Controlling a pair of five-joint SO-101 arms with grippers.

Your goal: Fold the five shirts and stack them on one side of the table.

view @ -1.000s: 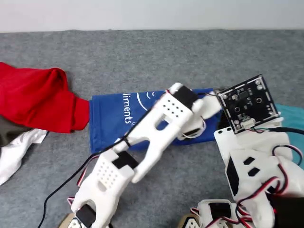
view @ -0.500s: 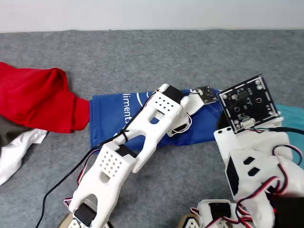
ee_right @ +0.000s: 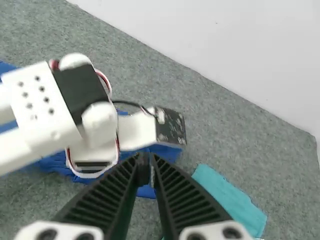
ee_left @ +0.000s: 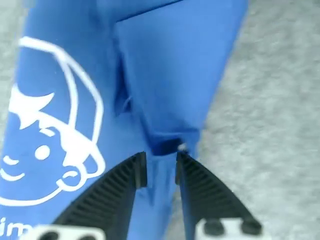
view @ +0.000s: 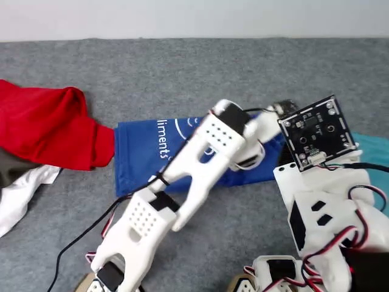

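High view: we see the left arm swing back out over the end of the blue shirt nearest the other arm; the shirt lies part-folded mid-tabletop. With jaws narrowly parted, the left gripper sits at a folded corner, so we judge another fold is coming. Nearly closed, the right gripper holds nothing.

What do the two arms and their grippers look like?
The left arm and the right arm are white plastic with black motor blocks; the left has rows of small holes. Thin red, black and white cables run along them. The right arm carries a black circuit board. The left gripper and the right gripper are black and ribbed.
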